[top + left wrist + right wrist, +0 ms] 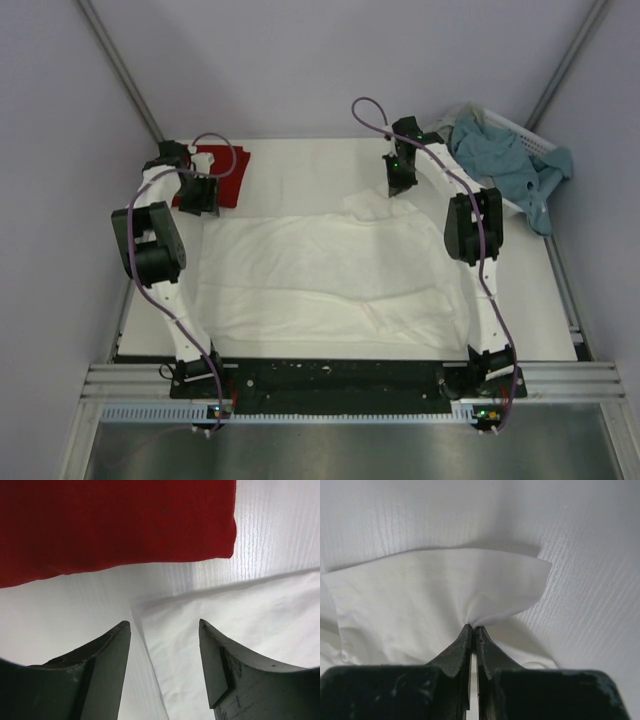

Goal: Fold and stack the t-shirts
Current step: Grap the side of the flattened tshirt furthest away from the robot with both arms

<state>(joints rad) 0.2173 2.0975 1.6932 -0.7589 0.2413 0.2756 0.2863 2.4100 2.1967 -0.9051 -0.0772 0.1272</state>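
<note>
White t-shirt [320,270] is lying spread flat across the table [300,160], its long axis running left to right. Its far-right corner is sitting pinched in the closed jaws of the right gripper [472,628]. Its far-left corner is lying just ahead of the left gripper [164,625], whose jaws are hanging open and empty, with the folded dark red t-shirt [115,520] resting just beyond.
</note>
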